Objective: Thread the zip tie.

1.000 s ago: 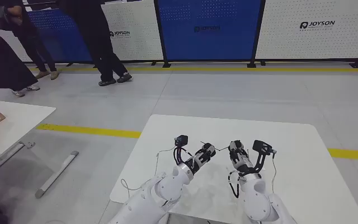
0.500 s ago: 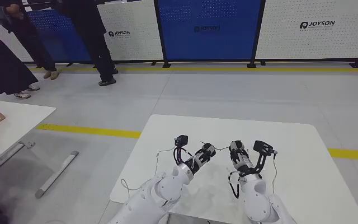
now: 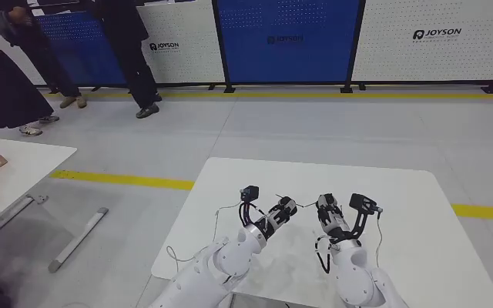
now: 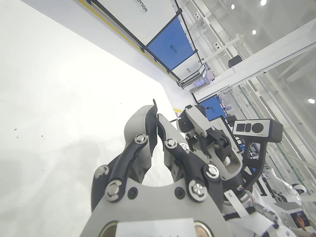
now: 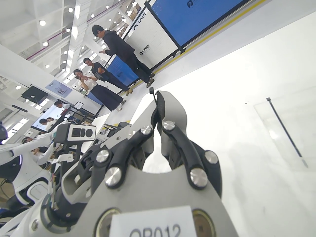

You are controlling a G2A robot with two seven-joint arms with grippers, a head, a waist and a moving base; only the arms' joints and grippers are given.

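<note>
The left gripper (image 3: pixel 286 205) and the right gripper (image 3: pixel 323 203) are seen raised over the near half of the white table (image 3: pixel 385 192), close together, with the left gripper to the left of the right one. A thin dark line, the zip tie (image 3: pixel 306 205), is seen spanning the small gap between them, off the table surface.

In the right wrist view the jaws of the right gripper (image 5: pixel 158 102) are pressed together on the zip tie (image 5: pixel 151 90). Its small square head is left sticking out just beyond the fingertips, and the strap is lost between the ribbed pads (image 5: pixel 160 107).

In the left wrist view the jaws of the left gripper (image 4: pixel 156 114) are likewise closed to a hairline, and a thin black end of the zip tie (image 4: pixel 154 102) is pinched there, with its tip showing past the fingertips. The right gripper (image 4: pixel 184 122) is seen just beyond, with a short black stub pointing from it toward the left gripper. The run of the strap between the two held ends cannot be made out.

A second zip tie (image 5: pixel 286 131) is laid flat and straight on the table, well apart from the right gripper, across a clear sheet (image 5: pixel 271 124) that is barely set off from the white top.

Beyond the far edge of the table a yellow floor line (image 3: pixel 115 179) and a row of blue and white panels (image 3: pixel 289 38) are seen. The corner of another white table (image 3: pixel 31 165) is seen at the far left.
</note>
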